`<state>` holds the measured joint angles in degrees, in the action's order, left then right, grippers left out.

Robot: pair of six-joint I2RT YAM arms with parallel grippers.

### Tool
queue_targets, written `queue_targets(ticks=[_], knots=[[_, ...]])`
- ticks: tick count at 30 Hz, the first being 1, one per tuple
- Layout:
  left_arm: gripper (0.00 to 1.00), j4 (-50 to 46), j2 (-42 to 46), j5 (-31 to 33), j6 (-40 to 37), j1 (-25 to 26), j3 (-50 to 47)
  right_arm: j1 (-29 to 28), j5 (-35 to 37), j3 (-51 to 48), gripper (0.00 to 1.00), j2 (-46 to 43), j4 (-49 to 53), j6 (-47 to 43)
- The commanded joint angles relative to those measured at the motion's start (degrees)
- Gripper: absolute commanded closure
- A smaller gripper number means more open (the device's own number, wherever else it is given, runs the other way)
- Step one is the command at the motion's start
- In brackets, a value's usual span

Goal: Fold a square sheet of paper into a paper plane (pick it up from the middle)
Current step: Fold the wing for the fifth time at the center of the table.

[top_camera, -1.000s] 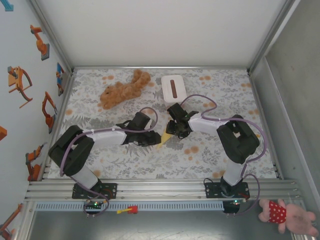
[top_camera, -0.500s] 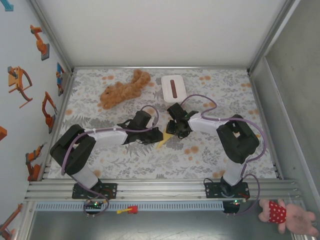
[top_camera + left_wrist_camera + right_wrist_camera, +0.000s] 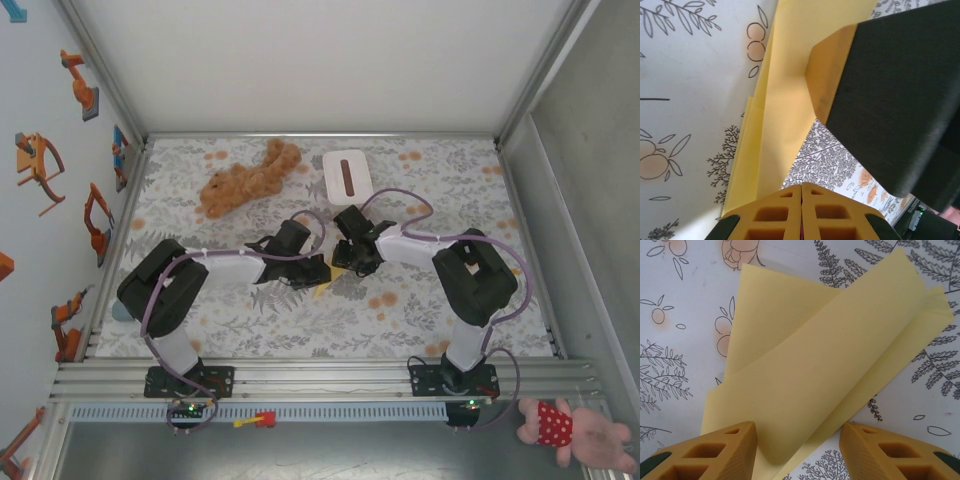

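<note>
Floral tabletop (image 3: 420, 310), yellow paper (image 3: 325, 285) largely occluded overhead

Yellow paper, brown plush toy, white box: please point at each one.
yellow paper (image 3: 805, 385), right wrist view, middle of its folded top layer.
brown plush toy (image 3: 245, 182), top external view, its body.
white box (image 3: 362, 181), top external view, lid beside the slot.

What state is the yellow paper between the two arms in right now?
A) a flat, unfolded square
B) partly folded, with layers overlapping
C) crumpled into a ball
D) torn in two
B: in the right wrist view the yellow paper lies on the patterned table with one flap folded over another layer. It is in one piece and not balled up.
</note>
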<state>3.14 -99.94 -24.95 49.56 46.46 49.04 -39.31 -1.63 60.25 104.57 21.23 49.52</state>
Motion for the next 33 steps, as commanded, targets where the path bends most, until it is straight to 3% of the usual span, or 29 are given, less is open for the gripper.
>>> queue_targets(ticks=[1,33], knots=[[0.94,-1.97,-1.16,0.67,0.84,-0.22,1.06,-0.2,0.93,-4.09,0.5,9.16,1.07,0.8],[0.95,-2.13,-4.65,0.51,2.56,-1.52,0.37,-0.22,2.32,-4.03,0.53,11.95,2.32,0.6]])
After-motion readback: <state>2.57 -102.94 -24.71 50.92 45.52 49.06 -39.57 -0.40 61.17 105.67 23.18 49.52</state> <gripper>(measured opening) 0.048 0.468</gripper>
